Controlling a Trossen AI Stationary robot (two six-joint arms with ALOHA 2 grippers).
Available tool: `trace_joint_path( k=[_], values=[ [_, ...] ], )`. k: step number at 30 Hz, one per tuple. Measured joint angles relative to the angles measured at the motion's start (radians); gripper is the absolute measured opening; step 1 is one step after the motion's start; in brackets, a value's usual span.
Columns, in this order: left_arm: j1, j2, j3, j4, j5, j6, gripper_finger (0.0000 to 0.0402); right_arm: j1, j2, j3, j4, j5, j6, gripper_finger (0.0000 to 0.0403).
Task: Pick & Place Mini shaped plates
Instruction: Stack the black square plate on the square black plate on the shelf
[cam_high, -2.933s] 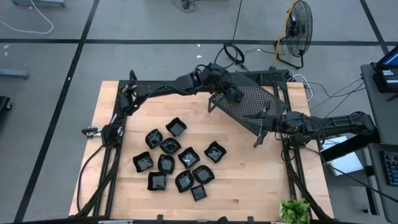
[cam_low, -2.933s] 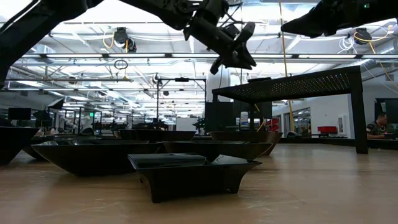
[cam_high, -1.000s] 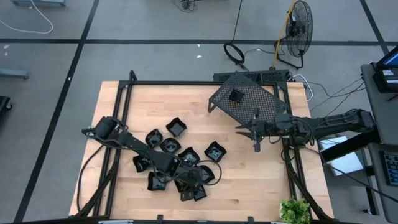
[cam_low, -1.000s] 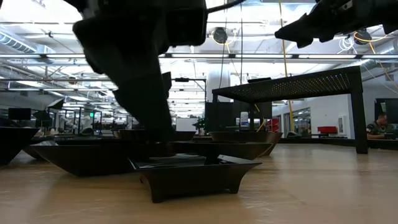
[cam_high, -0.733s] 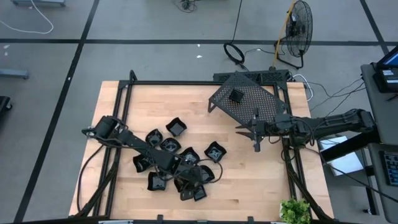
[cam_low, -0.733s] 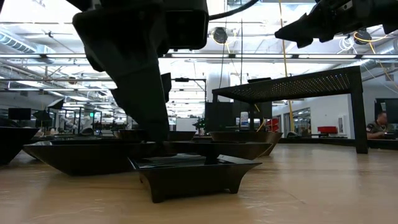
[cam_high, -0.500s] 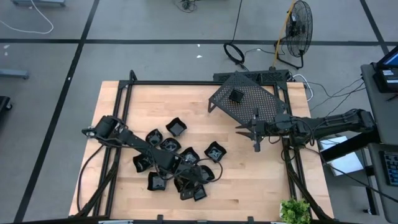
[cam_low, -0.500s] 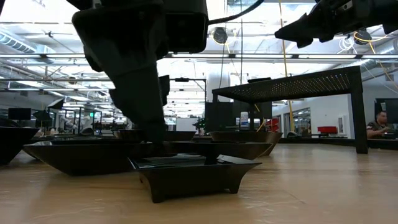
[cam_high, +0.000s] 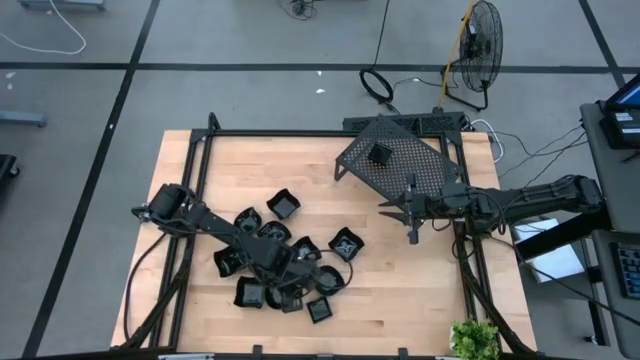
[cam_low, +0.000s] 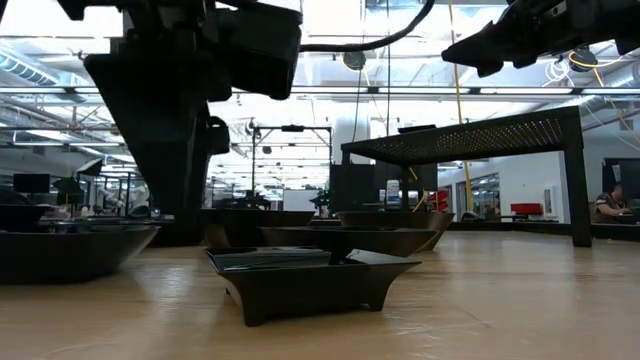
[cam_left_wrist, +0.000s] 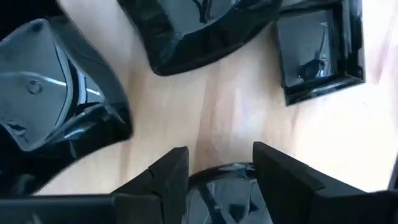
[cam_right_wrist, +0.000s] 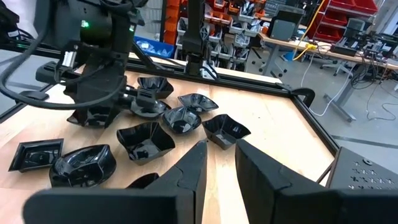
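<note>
So the left tool (cam_left_wrist: 221, 155) is down in the near side of the pile of mini shaped plates (cam_high: 345, 243) on the counter (cam_high: 400, 290). Its two fingers (cam_left_wrist: 168, 177) straddle the rim of one glossy plate (cam_left_wrist: 227, 186). From the wrist view it looks open around that rim rather than clamped on it.

The right tool (cam_right_wrist: 221, 152) hangs over the counter just beside the perforated rack (cam_high: 410, 170), fingers a little apart with nothing between them. One small plate (cam_high: 379, 154) already sits on top of the rack, so we're guessing that's where this one goes too.

What we'd watch for on this step:

- The grip will be on a thin, slick rim, so we'd lift straight up and slowly. Any tilt and the plate probably pivots or slides out.
- Neighbours are crowded in close: a square plate (cam_left_wrist: 314, 53) on one side and a bigger curved one (cam_left_wrist: 50, 93) on the other. We'd get clear of their rims before swinging sideways.
- We'd keep the plate level on the way across, so it lands flat on the rack.
</note>
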Motion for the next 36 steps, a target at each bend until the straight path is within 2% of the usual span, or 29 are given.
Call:
trace_joint_path(
  k=[6, 10, 14, 20, 36],
  values=[
    [-0.014, 0.0, 0.013, 0.181, 0.0, 0.005, 0.0182, 0.0, 0.0, 0.0, -0.003, 0.0, 0.0, 0.0075],
    [-0.014, 0.029, 0.013, 0.19, -0.002, 0.0, 0.0182, 0.0, 0.0, 0.0, -0.002, 0.0, 0.0, 0.0075],
    [-0.008, 0.081, 0.012, 0.241, 0.064, -0.002, 0.0182, 0.0, 0.0, 0.0, -0.002, 0.0, 0.001, 0.0075],
    [0.003, 0.094, 0.012, 0.257, 0.131, -0.002, 0.0182, 0.0, 0.0, 0.0, -0.001, 0.0, 0.001, 0.0075],
    [0.011, 0.095, 0.005, 0.258, 0.156, -0.02, 0.0181, 0.0, 0.0, 0.0, -0.002, 0.0, -0.001, 0.0075]
  ],
)
